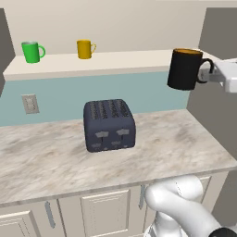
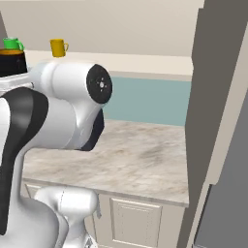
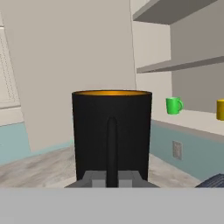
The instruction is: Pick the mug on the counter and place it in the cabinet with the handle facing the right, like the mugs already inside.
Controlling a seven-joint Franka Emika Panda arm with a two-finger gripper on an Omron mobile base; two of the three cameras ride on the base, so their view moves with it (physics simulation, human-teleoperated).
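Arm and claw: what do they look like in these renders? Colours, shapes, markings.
The arm is glossy white with rounded, tubular links and black sections at the joints. One joint ends in a flat black round cap with a small pale dot at its centre. No cables or lettering are visible. The claw has a boxy white hand and short grey finger pieces.

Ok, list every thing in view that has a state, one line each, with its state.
black mug: upright, lifted off the counter, held by its handle at shelf height.
gripper: shut on the mug's handle.
green mug: upright on the cabinet shelf, handle to the right.
yellow mug: upright on the shelf, handle to the right.
toaster: standing on the counter, slots empty.
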